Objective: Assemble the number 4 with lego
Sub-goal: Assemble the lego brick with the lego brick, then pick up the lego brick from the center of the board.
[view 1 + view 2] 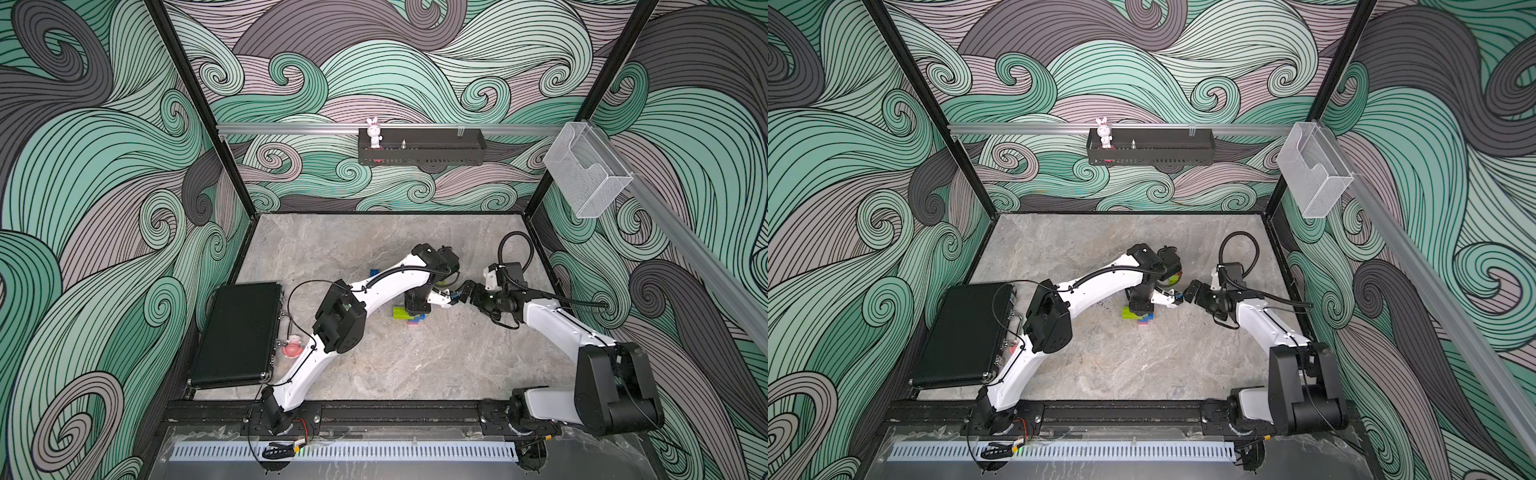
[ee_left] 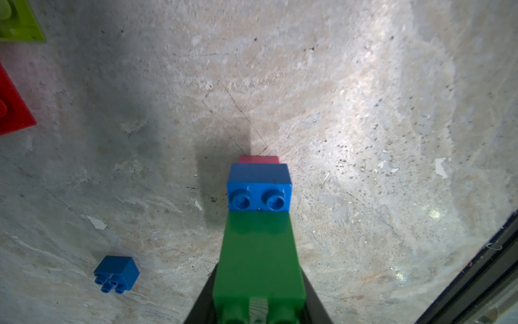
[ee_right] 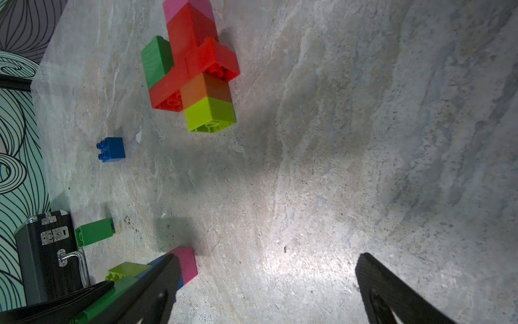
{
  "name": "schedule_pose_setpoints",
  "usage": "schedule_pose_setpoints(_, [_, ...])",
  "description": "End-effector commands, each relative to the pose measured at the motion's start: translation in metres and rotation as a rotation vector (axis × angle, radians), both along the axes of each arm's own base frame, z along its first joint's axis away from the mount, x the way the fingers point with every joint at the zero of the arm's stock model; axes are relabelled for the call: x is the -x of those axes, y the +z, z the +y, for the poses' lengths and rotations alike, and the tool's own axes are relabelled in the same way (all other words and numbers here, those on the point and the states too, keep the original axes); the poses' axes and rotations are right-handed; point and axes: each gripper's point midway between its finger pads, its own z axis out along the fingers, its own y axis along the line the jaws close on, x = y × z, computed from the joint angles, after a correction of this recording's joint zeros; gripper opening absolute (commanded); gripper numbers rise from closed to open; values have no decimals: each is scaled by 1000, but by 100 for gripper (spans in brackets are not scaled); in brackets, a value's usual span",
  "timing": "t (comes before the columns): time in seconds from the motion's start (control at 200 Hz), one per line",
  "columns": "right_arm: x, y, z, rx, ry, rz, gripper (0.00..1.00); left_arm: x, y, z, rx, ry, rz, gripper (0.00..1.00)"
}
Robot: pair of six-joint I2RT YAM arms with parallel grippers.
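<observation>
My left gripper point(image 2: 258, 283) is shut on a dark green lego brick point(image 2: 258, 258). A blue brick point(image 2: 259, 188) and a pink one point(image 2: 259, 160) are joined onto its far end, and the stack reaches down to the table. In both top views this gripper point(image 1: 417, 306) point(image 1: 1140, 306) stands over the stack point(image 1: 409, 316), which also has a lime brick point(image 3: 126, 270). My right gripper point(image 3: 269, 256) point(image 1: 464, 289) is open and empty, with one finger point(image 3: 157, 283) beside the pink brick. A joined cluster of red, green, orange, lime and pink bricks point(image 3: 193, 64) lies farther off.
A loose blue brick point(image 3: 110, 149) and a loose green brick point(image 3: 94, 232) lie on the stone table. A shut black case point(image 1: 239, 332) lies at the left with a pink figurine point(image 1: 292, 345) beside it. On the back wall hangs a black shelf point(image 1: 419, 151), and on the right wall a clear bin point(image 1: 586, 174).
</observation>
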Motion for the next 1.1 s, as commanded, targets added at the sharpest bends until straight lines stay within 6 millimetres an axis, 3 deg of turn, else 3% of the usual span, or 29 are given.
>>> schedule_pose_setpoints(0.0, [-7,10,-1,10,-5,-19,99,13,-54,20,-137,-5,126,25])
schedule_pose_setpoints(0.28, [-10,13,-2,16,-9,-29,99,8,-24,3,-30,0,95,47])
schedule_pose_setpoints(0.58, [-9,17,-3,24,-2,-40,99,3,4,-4,72,50,60,62])
schedule_pose_setpoints(0.641, [-9,19,-2,25,7,-43,99,1,16,-3,110,75,52,70])
schedule_pose_setpoints(0.696, [-8,21,0,23,20,-48,99,0,29,-3,159,94,44,94])
schedule_pose_setpoints(0.731, [-8,22,0,25,26,-51,99,-1,39,-2,201,105,37,97])
schedule_pose_setpoints(0.861, [-9,31,2,26,49,-76,99,-6,75,7,374,177,-9,99])
schedule_pose_setpoints(1.001, [-8,41,18,17,125,-77,99,-17,111,32,538,312,-102,99])
schedule_pose_setpoints(1.096, [-7,53,41,60,217,-98,99,-51,142,62,705,539,-299,99])
